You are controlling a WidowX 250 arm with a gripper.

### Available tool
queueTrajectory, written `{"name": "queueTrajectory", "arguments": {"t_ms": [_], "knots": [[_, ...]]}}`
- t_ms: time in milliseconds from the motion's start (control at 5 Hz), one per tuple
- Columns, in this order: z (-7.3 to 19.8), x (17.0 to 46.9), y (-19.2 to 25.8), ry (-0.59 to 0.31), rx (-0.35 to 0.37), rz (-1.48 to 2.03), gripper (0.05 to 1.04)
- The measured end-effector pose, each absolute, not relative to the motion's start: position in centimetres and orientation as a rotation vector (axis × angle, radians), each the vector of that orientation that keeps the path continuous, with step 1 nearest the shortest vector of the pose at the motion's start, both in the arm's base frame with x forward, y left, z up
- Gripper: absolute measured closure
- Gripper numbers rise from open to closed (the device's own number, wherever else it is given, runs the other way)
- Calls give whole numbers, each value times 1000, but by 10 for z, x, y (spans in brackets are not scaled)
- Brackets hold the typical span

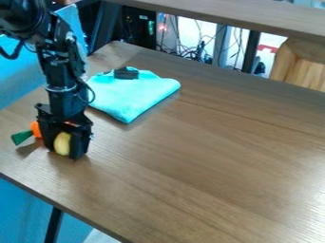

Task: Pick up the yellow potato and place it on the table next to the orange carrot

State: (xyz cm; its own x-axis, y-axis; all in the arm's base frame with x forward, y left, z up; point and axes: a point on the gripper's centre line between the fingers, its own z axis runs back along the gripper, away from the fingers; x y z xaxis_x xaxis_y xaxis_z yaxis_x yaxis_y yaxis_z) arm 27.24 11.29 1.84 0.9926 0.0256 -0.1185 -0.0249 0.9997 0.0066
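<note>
yellow piece (62, 144) between my fingers (77, 144), long axis along them | fingers closed to its width, gripping | orange-green toy (23, 137) just beside, view-left

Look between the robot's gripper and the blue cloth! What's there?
Just some brown wooden table lies between the gripper and the blue cloth, as the camera view shows.
</note>
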Motion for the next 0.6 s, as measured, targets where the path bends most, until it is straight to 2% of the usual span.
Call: {"name": "queueTrajectory", "arguments": {"t_ms": [600], "knots": [[19, 271, 108, 117, 5, 3, 88]]}}
